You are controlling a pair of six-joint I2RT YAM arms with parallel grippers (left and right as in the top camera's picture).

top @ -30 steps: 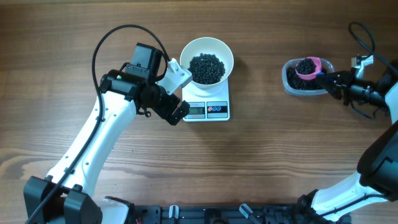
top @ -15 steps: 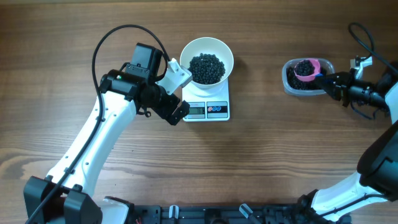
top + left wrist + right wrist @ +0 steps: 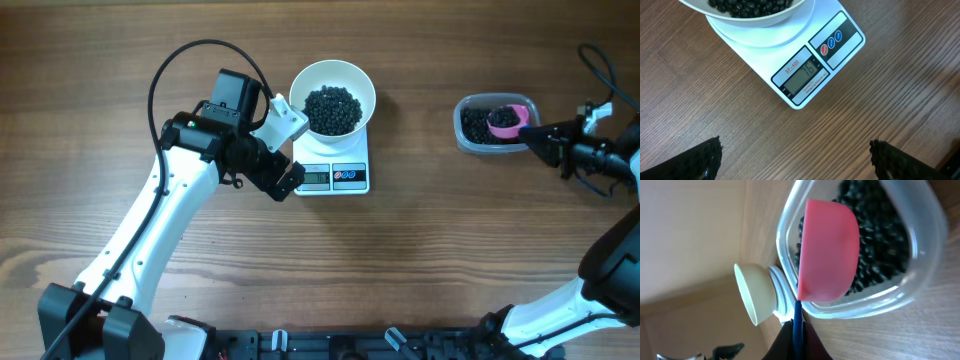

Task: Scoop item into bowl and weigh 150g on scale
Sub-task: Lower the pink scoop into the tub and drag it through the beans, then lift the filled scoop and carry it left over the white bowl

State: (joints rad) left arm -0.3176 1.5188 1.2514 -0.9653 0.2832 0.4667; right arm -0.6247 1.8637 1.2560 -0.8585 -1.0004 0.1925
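The white bowl (image 3: 333, 95) stands on the scale (image 3: 335, 177) and holds a heap of black beads (image 3: 333, 108). My left gripper (image 3: 291, 150) is open at the scale's left side with nothing between its fingers. In the left wrist view the left gripper (image 3: 796, 161) hovers over bare wood in front of the scale (image 3: 840, 35). My right gripper (image 3: 541, 138) is shut on the blue handle of a pink scoop (image 3: 507, 119). The scoop (image 3: 827, 255) sits low in the clear tub (image 3: 920, 280) of beads (image 3: 880, 240), and the right gripper (image 3: 797, 341) pinches its handle.
The clear tub (image 3: 497, 124) stands at the far right of the wooden table. The scale's display (image 3: 807, 77) shows digits, with three round buttons (image 3: 831, 42) beside it. Cables (image 3: 160, 90) (image 3: 600, 70) loop over the left arm and near the right arm.
The right gripper has drawn back to the right, and the pink scoop has gone from raised and heaped over the tub's middle down into the tub. The left arm has not moved.
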